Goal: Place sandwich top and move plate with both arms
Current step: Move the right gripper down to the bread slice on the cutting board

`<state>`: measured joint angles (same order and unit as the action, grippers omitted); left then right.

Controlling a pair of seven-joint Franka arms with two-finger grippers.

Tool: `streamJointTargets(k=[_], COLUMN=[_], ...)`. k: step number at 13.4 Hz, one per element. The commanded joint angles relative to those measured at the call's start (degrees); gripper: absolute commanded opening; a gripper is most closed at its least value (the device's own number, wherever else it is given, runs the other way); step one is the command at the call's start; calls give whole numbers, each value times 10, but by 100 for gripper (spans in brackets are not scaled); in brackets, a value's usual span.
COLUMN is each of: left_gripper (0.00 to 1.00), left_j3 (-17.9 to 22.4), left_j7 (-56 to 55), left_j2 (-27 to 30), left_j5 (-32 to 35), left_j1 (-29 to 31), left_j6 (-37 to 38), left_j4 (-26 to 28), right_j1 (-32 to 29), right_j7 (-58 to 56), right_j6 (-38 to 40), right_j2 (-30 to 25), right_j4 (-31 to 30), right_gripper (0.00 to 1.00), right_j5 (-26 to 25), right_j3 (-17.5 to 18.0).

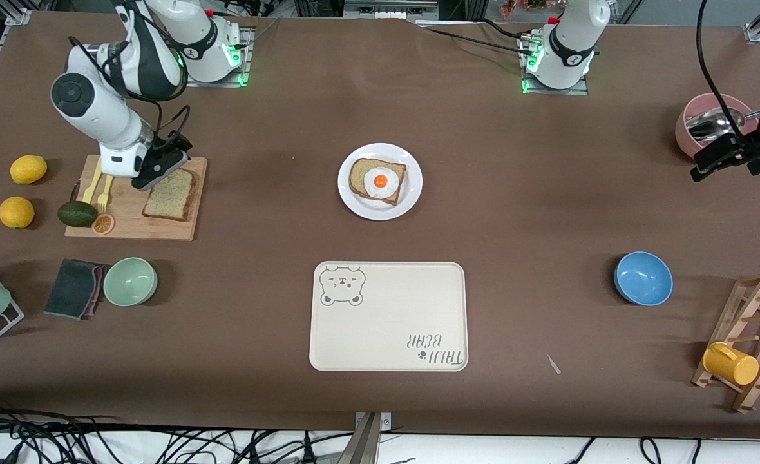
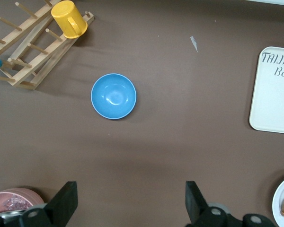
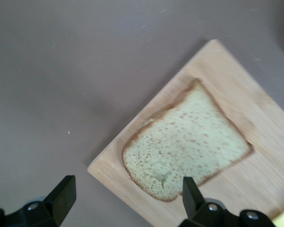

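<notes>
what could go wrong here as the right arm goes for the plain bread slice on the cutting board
1. The sandwich top lies flat on the cutting board, so the open right gripper over it may scrape the wood or slide the slice instead of lifting it.
2. A yellow knife and fork lie on the board right beside the right gripper; coming down off target could knock them.
3. The fried egg sits unsecured on the plate; a skewed drop could shift it.

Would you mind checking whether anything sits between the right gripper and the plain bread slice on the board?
Nothing visible does: the open right gripper hangs over the cutting board at the sandwich top, whose upper face is bare.
</notes>
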<state>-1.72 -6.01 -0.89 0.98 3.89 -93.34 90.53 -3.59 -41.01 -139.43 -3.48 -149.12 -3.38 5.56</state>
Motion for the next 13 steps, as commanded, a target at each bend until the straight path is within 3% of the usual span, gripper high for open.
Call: streamJointTargets(k=[1,3,7,13], left_gripper=[100,100,100,100], left_j3=[0,0,0,0], left_j7=[1,1,1,1], left_j2=[5,5,5,5], left_j5=[-14,-15,-14,-15], left_j1=[1,1,1,1], left_j6=[6,6,6,6], left_j4=[-1,-4,-4,-4], right_j1=[-2,-3,-3,-2], right_j7=[-97,-124,-221,-167], right_j6=[-36,-86,-225,-105], right_j2=[25,31,115,51], right_j4=[-17,-41,-58,-52], right_gripper=[99,98,84,81], right_j5=[-17,-20,-20,-20], right_j3=[-15,-27,-79,-70])
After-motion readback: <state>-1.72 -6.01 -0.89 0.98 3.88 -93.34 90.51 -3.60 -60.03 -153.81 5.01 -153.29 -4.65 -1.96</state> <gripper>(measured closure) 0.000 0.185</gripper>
